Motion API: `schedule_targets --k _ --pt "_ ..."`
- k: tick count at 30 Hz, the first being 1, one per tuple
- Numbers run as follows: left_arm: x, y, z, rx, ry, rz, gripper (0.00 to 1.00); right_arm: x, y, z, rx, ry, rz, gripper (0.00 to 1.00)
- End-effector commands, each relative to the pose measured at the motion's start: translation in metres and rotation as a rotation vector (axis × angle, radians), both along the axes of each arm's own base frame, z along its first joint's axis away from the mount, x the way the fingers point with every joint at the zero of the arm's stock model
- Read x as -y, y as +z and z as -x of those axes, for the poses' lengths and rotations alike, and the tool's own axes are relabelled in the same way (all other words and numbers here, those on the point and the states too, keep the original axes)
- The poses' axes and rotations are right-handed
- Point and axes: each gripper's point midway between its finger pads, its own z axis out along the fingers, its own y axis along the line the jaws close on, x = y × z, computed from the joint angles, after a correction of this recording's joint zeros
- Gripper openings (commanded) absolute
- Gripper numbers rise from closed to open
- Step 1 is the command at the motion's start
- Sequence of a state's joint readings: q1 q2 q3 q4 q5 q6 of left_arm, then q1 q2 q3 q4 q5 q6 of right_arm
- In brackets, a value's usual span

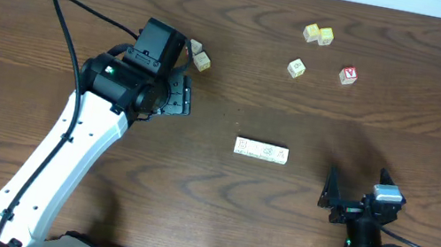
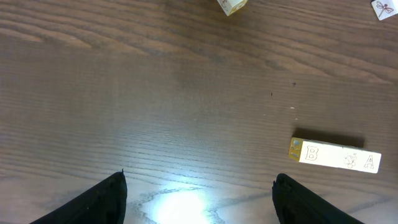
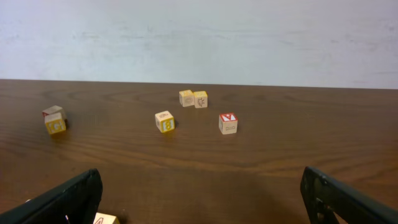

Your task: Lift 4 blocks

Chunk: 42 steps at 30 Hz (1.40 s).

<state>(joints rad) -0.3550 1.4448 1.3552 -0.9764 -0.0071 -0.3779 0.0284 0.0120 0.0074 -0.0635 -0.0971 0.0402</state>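
Lying in one row away from worktop (image 1: 214,217) edges, four white-faced wooden cubes (image 1: 261,151) rest free; left hand (image 2: 199,193) and right hand (image 3: 200,186) are spread.

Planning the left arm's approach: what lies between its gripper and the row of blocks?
Only bare table lies between the left gripper and the row of blocks; the overhead and left wrist views both show it.

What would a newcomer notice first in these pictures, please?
A neat row of four white blocks sits mid-table, side by side. The big white left arm reaches in from the near left, its open pincer off to the row's left. Several loose cubes lie scattered along the far side.
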Motion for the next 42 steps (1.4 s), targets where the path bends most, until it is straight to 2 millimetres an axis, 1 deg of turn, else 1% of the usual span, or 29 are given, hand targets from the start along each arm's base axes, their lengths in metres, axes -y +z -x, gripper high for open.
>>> schedule_targets --k 1,12,17,24,27,30,31,34,36,37,42 --pt "-0.003 0.006 -0.003 0.018 0.011 -0.005 0.75 0.0 0.0 0.0 0.002 -0.004 0.012 0.99" --pt "-0.004 0.005 -0.002 0.012 0.0 -0.014 0.75 0.0 0.0 0.0 0.002 -0.004 0.012 0.99" --pt "-0.005 0.011 0.003 0.035 -0.023 -0.016 0.75 0.0 0.0 0.0 0.002 -0.004 0.012 0.99" --pt "-0.012 0.001 0.026 0.098 -0.141 -0.042 0.75 0.0 0.0 0.0 0.002 -0.004 0.012 0.99" --pt "-0.008 -0.004 0.035 0.159 -0.233 0.004 0.75 0.0 0.0 0.0 0.002 -0.004 0.012 0.99" --pt "-0.002 -0.006 0.045 0.265 -0.358 0.08 0.75 0.0 0.0 0.0 0.002 -0.004 0.012 0.99" --pt "-0.003 -0.007 0.048 0.297 -0.368 0.099 0.75 0.0 0.0 0.0 0.002 -0.004 0.012 0.99" --pt "-0.015 -0.012 0.058 0.381 -0.338 0.132 0.75 0.0 0.0 0.0 0.002 -0.004 0.012 0.99" --pt "-0.023 -0.017 0.065 0.432 -0.315 0.129 0.75 0.0 0.0 0.0 0.002 -0.004 0.012 0.99" --pt "-0.029 -0.02 0.072 0.49 -0.306 0.117 0.75 0.0 0.0 0.0 0.002 -0.004 0.013 0.99" --pt "-0.038 -0.027 0.089 0.61 -0.313 0.083 0.75 0.0 0.0 0.0 0.002 -0.004 0.012 0.99"
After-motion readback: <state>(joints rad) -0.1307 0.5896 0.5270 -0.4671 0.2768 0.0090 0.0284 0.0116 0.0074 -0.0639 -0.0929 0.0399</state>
